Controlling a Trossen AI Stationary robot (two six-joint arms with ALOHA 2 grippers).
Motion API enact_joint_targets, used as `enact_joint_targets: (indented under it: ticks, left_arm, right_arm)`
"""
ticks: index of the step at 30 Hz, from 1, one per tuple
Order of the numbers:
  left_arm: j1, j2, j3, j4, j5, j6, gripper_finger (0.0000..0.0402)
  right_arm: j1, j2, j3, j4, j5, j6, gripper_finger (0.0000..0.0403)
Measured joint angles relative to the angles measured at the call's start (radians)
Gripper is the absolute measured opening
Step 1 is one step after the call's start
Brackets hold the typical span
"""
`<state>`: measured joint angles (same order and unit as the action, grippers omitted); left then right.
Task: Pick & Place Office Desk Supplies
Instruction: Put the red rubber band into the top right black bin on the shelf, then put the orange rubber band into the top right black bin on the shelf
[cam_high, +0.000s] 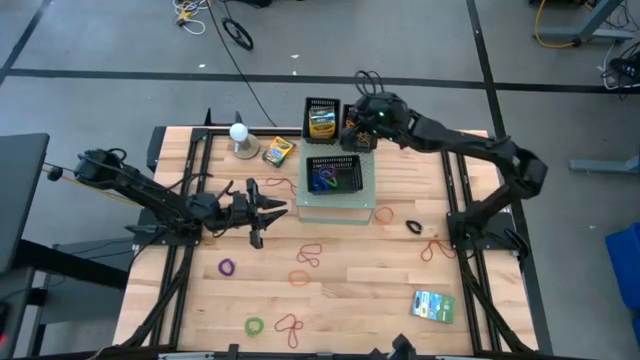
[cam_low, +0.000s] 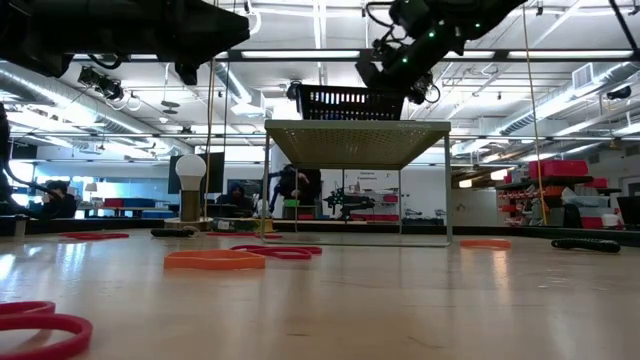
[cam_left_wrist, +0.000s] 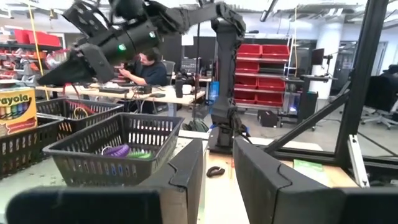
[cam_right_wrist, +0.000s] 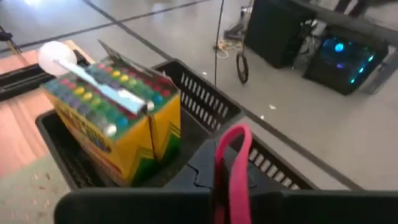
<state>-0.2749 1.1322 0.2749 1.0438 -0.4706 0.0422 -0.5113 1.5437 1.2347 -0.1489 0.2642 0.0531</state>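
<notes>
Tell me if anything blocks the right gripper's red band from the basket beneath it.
Nothing visible does. The right gripper, shut on a red band, hangs over the back basket. The crayon box stands in the basket beside it, leaving the one under the band open.

**Left wrist view: baskets ahead of the tool**

You see the left tool's fingers (cam_left_wrist: 186, 180) parted, nothing between them. Beyond stands a black basket (cam_left_wrist: 118, 146) holding rubber bands (cam_left_wrist: 124, 151). The right tool (cam_left_wrist: 59, 73) hangs over a neighbouring basket (cam_left_wrist: 37, 134).
</notes>
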Motion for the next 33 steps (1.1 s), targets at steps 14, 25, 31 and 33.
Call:
enact_joint_targets:
  ticks: [14,25,31,33]
  left_arm:
    - [0.003,0.001,0.0,0.0,-0.008,-0.041,0.0096]
    - [0.003,0.001,0.0,-0.003,-0.017,-0.045,0.0096]
    - [0.002,0.001,0.0,-0.011,-0.002,-0.056,0.0096]
    - [0.003,0.001,0.0,-0.016,-0.004,-0.04,0.0096]
  right_arm:
    - [-0.014,0.042,0.053,-0.102,0.049,0.091,0.0118]
    - [0.003,-0.059,0.053,-0.125,0.104,0.043,0.0232]
    - [0.108,-0.205,-0.018,-0.173,0.1,-0.041,0.0153]
    - [0.159,-0.251,-0.099,-0.13,0.1,-0.044,0.0107]
